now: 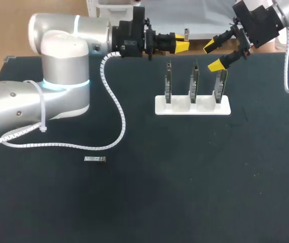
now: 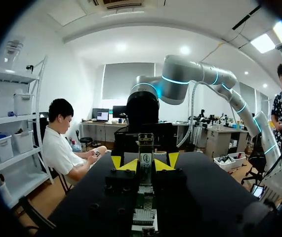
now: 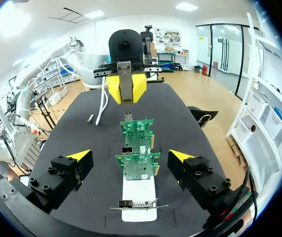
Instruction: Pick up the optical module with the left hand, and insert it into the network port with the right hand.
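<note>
The optical module (image 1: 94, 159) lies flat on the dark counter (image 1: 184, 192), at the near left, well apart from both grippers and touched by neither. A white coiled cable (image 1: 116, 106) from the left arm (image 1: 63, 50) trails over the counter just beyond it.

Farther back, right of the middle, a white stand (image 1: 193, 106) holds three network cards (image 1: 193, 81) upright in a row, side by side and apart from one another. In the right wrist view the cards line up one behind the other ahead of that gripper, and the module shows beyond them, off to one side.

Past the stand, the right gripper (image 1: 214, 55) hangs over the row's right end. Its fingers are spread wide and hold nothing.

The left gripper (image 1: 182, 46) is level with it, above and behind the cards, pointing toward the right gripper. Its fingers are drawn together and grip another optical module.
</note>
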You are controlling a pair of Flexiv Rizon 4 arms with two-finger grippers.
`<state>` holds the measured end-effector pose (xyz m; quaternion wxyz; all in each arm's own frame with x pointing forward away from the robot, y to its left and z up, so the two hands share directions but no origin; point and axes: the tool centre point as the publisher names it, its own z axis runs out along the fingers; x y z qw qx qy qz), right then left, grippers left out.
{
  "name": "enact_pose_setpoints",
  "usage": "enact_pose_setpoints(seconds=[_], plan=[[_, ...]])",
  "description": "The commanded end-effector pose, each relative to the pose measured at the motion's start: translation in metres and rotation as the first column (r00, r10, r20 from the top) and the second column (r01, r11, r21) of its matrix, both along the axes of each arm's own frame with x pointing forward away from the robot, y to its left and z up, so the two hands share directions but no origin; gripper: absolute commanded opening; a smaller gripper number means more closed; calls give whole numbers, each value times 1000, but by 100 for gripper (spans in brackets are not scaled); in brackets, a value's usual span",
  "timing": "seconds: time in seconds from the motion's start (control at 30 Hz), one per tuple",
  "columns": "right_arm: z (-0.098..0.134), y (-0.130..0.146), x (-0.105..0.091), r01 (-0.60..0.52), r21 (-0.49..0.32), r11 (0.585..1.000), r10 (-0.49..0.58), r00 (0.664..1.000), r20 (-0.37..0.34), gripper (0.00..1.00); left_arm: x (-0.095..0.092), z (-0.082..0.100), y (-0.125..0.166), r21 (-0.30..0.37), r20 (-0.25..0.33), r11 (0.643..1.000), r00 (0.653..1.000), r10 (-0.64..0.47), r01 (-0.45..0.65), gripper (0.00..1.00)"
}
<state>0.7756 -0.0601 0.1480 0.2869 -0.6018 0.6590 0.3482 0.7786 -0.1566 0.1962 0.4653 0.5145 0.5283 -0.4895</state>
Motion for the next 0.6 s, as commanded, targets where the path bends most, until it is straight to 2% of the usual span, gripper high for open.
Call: enact_pose_setpoints(seconds=[0.03, 0.47, 0.6], plan=[[0, 0, -2, 2, 1, 1000, -2, 1000, 3, 100, 2, -5, -9, 1, 0, 1000, 1000, -4, 4, 0], [0, 0, -2, 2, 1, 1000, -2, 1000, 3, 100, -5, -17, -24, 11, -27, 999, 999, -32, 33, 0], [0, 0, -2, 2, 1, 1000, -2, 1000, 3, 100, -6, -24, -24, 34, -46, 998, 998, -46, 47, 0]])
